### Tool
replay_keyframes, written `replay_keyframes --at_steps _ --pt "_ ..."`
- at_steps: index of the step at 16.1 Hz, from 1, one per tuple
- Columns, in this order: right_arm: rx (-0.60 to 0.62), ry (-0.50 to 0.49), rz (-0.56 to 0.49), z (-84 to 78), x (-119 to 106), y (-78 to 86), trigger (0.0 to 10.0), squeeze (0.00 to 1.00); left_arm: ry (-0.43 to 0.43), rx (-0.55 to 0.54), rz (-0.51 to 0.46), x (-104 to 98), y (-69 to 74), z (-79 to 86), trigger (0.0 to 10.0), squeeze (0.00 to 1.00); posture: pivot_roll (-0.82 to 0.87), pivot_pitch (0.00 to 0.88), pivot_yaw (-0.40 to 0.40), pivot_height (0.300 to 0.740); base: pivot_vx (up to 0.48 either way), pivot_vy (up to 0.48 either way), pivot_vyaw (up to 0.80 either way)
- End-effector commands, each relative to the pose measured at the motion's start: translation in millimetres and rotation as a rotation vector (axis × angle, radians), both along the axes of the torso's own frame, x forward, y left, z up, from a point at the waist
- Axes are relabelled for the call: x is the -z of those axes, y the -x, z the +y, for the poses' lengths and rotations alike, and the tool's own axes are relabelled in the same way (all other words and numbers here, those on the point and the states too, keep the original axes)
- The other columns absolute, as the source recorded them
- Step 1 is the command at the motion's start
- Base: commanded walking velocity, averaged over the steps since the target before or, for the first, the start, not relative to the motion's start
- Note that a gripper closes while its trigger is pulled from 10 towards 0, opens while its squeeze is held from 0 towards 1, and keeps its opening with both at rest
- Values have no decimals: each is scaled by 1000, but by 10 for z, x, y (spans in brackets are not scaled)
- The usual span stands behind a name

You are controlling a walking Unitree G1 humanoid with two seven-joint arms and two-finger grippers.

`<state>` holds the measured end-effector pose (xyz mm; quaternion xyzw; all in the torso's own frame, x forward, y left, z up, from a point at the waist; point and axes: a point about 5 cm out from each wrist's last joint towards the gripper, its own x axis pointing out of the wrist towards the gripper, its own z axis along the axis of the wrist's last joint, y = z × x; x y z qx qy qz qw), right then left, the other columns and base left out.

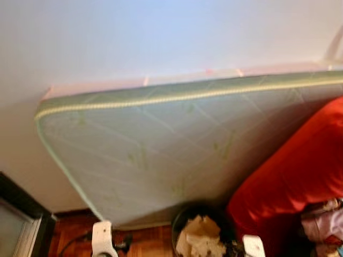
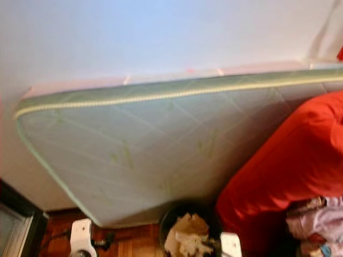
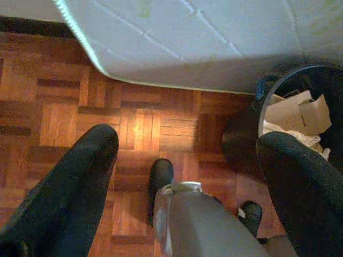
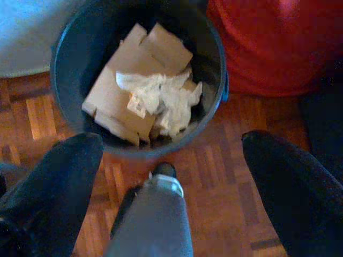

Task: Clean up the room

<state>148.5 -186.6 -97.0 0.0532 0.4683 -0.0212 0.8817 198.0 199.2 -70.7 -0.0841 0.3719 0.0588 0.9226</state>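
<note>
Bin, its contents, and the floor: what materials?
Bin: dark, smooth wall, probably plastic, matte with a faint sheen. Contents: flat brown cardboard with cut edges, plus crumpled white paper or tissue; blur leaves that open. Floor: wood parquet, small reddish-brown blocks in alternating squares, glossy where light reflects.

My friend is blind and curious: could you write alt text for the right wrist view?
A dark round bin holding torn cardboard and crumpled white paper stands on a wooden parquet floor. The right gripper hangs above it, fingers spread open, with a red fabric mass beside the bin.
</note>
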Motion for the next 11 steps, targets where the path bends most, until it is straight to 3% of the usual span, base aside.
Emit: replay_keyframes --at_steps 1,4,7,9,11 --pt "14 9 12 -115 15 92 10000 0 -6 1 28 28 53 31 10000 0 50 0 -12 740 -270 0 0" --pt "21 17 13 -276 1 145 10000 0 -9 0 23 19 39 38 10000 0 54 0 -13 740 -289 0 0" --pt "22 17 6 -280 -15 96 10000 0 -10 1 22 15 29 39 10000 0 52 0 -13 740 -299 0 0" --pt "15 13 -1 -208 -22 32 10000 0 -10 0 21 15 30 37 10000 0 53 0 -15 740 -300 0 0" --pt "-12 4 -9 44 -26 -92 10000 0 -10 -1 21 15 30 35 10000 0 53 0 -15 740 -300 0 0"
